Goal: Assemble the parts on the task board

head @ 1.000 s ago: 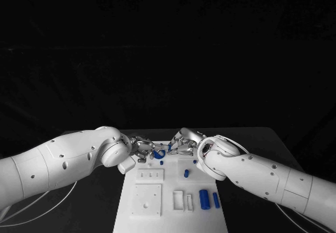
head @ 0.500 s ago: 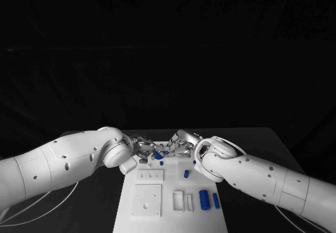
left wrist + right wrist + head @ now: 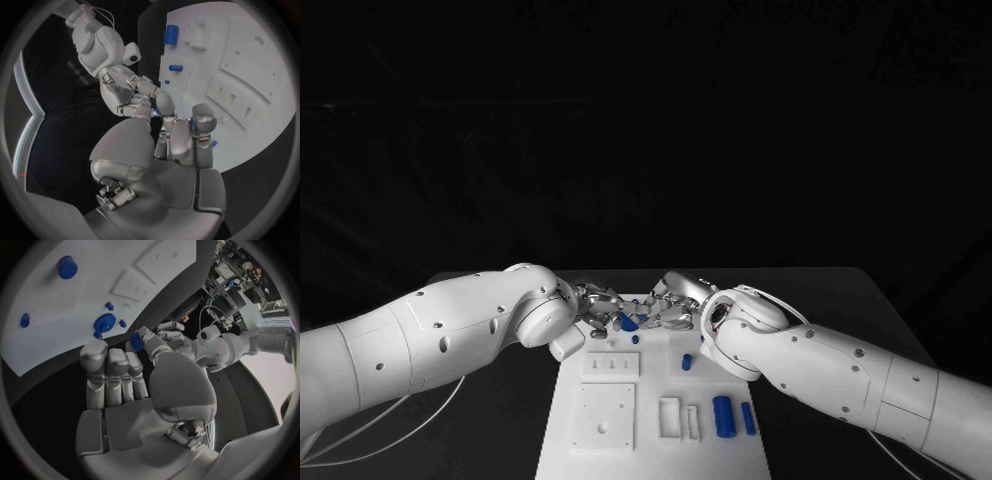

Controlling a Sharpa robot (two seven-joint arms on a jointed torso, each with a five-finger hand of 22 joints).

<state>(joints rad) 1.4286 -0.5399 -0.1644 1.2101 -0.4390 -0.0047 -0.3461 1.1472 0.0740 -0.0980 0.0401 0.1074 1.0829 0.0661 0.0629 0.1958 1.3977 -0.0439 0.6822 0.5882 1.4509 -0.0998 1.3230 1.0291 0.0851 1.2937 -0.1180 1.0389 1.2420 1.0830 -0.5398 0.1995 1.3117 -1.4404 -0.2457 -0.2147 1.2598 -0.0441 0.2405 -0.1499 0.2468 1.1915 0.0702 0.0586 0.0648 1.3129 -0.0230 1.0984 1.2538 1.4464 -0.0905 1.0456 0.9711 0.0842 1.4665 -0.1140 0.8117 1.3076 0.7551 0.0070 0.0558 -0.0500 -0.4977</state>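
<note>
Blue part (image 3: 629, 322), likely light, rigid and slick, is pinched between right robot hand's thumb and fingers; grip its sides

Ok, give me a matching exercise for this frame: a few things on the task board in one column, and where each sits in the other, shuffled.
Things:
1. large blue cylinder
2. small blue peg
3. blue part
4. square white plate

Places on the task board:
A. at the far end, in the right hand
B. near end, left side
C. near end, right side
D. alone at mid-board, clear of both hands

Pairs: 1-C, 2-D, 3-A, 4-B
</note>
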